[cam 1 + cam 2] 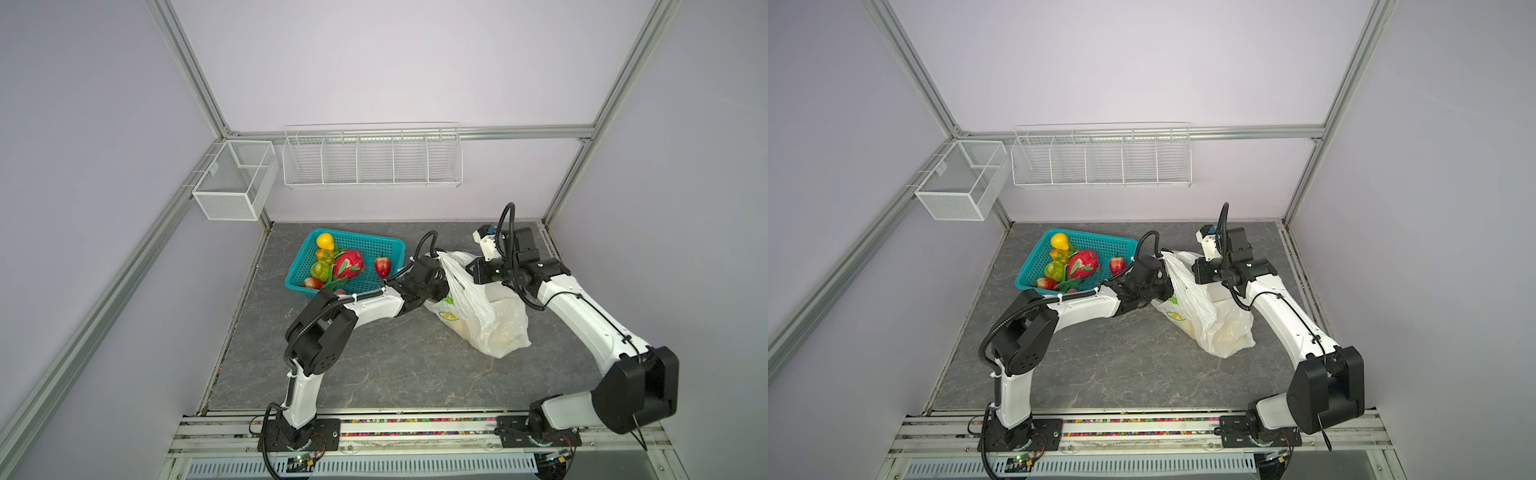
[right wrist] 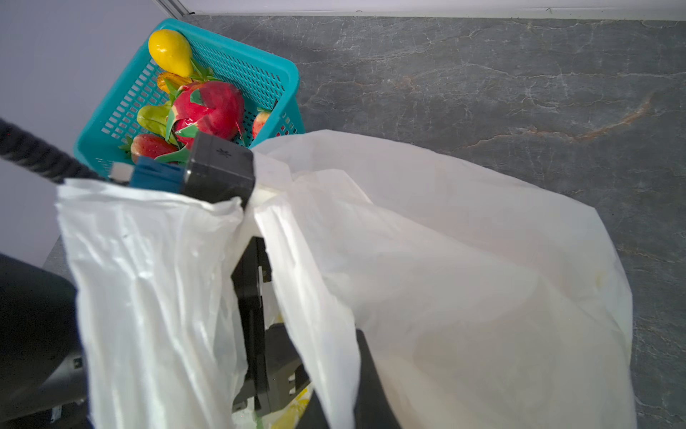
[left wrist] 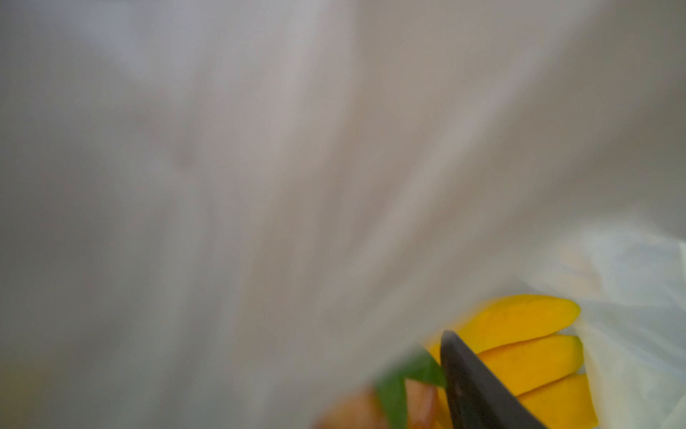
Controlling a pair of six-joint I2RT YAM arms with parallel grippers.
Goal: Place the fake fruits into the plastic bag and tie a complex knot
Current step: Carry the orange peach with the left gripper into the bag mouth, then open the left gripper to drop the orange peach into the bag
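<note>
A teal plastic lattice basket (image 1: 365, 245) (image 1: 1100, 243) (image 2: 256, 74) stands on the grey marble-patterned tabletop (image 1: 395, 365) (image 1: 1100, 365) (image 2: 482, 74), near its far left corner. Above that corner, a white wire-mesh box (image 1: 224, 203) (image 1: 946, 205) hangs from the left rail of the aluminium frame (image 1: 191, 70), and just beside it a long white wire rack (image 1: 374, 162) (image 1: 1100, 164), split into compartments by upright dividers, hangs from the back rail. Pale lilac walls (image 1: 395, 62) close the cell on three sides.
</note>
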